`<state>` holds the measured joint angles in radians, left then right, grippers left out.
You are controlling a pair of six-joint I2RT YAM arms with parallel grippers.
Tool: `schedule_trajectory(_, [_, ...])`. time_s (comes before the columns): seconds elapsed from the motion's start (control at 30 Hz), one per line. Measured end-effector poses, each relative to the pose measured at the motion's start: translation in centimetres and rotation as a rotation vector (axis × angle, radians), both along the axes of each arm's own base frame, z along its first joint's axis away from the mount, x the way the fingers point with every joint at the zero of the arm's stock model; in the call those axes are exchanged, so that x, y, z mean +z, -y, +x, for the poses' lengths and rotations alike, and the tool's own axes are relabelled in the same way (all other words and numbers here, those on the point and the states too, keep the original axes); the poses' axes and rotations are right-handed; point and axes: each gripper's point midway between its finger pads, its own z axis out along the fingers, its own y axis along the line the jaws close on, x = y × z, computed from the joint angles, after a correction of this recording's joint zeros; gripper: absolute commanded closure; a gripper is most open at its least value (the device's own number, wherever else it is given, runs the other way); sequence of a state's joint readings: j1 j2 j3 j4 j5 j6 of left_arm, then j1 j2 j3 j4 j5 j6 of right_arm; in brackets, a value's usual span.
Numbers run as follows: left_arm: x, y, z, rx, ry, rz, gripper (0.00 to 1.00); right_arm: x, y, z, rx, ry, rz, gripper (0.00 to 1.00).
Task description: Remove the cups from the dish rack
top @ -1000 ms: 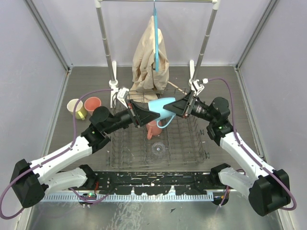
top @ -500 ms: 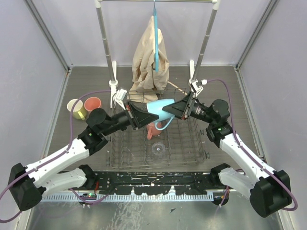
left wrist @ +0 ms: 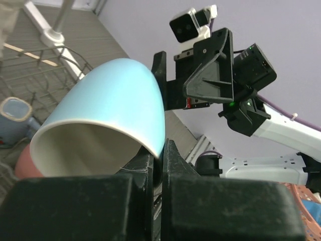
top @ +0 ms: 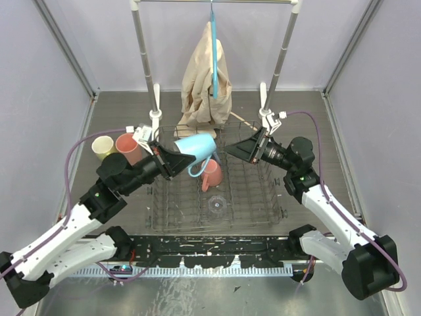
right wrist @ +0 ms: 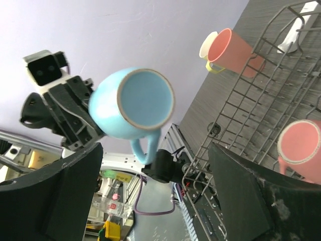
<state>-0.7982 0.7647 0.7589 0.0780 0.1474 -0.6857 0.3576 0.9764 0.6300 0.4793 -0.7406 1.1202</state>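
We find no text, label, brand, number or sign that we can read in any of the views.

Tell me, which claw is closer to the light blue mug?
Left. The left claw grips the light blue mug by its rim above the dish rack. The right claw is open, apart from the mug.
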Motion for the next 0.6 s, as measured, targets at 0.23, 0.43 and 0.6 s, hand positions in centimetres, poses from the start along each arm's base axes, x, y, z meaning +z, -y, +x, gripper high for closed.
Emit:
schedule_trajectory(0.23, [2.2, -5.4, 0.1, 0.208, -0.007, 0.112, 1.0, -1.6, 0.5, 0.9, -0.059, -0.001, -0.093, 0.08])
schedule_trajectory(0.43, [2.8, -12.3, 0.2, 0.47, -0.053, 0.244, 1.0, -1.8, 0.9, 1.1, -0.083, 0.028, -0.159, 0.08])
schedule_trajectory(0.6, [0.4, -17.1, 0.2, 0.654, -0.131, 0.433, 1.0, -2.3, 1.2, 0.9, -0.095, 0.044, -0.202, 0.08])
